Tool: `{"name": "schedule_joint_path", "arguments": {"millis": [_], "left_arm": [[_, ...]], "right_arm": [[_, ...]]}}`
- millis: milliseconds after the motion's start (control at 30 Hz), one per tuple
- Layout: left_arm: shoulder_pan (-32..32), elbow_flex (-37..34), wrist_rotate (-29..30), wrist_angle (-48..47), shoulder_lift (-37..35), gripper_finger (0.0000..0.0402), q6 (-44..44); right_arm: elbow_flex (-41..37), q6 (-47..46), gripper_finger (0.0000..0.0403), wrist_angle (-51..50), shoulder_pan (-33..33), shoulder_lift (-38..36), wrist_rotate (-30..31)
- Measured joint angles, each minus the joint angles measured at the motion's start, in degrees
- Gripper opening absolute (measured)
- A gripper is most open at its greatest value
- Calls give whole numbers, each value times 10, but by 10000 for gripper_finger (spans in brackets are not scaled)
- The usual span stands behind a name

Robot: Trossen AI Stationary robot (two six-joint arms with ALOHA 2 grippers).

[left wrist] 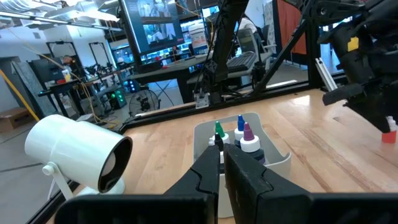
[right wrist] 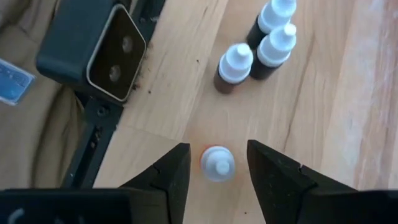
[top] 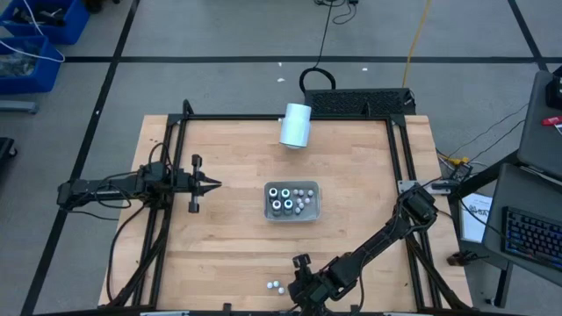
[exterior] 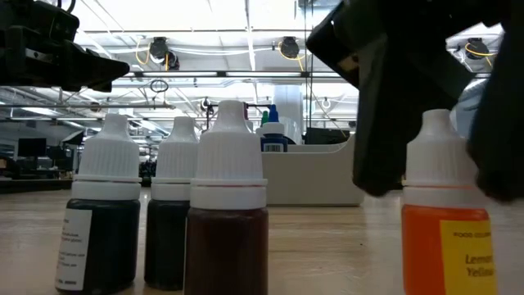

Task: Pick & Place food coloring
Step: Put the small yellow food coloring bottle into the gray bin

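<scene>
An orange food coloring bottle [right wrist: 216, 164] with a white cap stands upright on the wood near the table's front edge. My right gripper [right wrist: 219, 149] hangs over it, slanting down and open. One finger stands on each side of the cap, with a small gap showing at both sides. Three dark bottles [right wrist: 261, 43] stand in a cluster just left of it, seen close up in the low view [exterior: 164, 213]. More bottles [top: 283, 198] stand in the grey tray [top: 314, 213] at mid-table. My left gripper [top: 213, 184] waits shut at the table's left, pointing level toward the tray.
A large white cylinder [top: 296, 125] is held up on a stand at the table's far edge. A black camera block [right wrist: 93, 46] sits at the front edge beside the loose bottles. Black frame rails [top: 399, 149] run along the table's sides.
</scene>
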State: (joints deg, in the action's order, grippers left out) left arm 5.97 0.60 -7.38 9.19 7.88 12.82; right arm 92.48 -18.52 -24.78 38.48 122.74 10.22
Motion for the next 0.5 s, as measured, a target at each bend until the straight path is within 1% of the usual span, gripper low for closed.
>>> {"name": "schedule_joint_path", "arguments": {"millis": [200,267,500], "left_arm": [[0,0,0,0,0,31,2],[0,0,0,0,0,31,3],[0,0,0,0,0,31,4]], "right_arm": [[-1,1,129,3,0,0,0],[-1,1,120,2,0,0,-10],[-1,1,70,2,-2,0,-15]]}}
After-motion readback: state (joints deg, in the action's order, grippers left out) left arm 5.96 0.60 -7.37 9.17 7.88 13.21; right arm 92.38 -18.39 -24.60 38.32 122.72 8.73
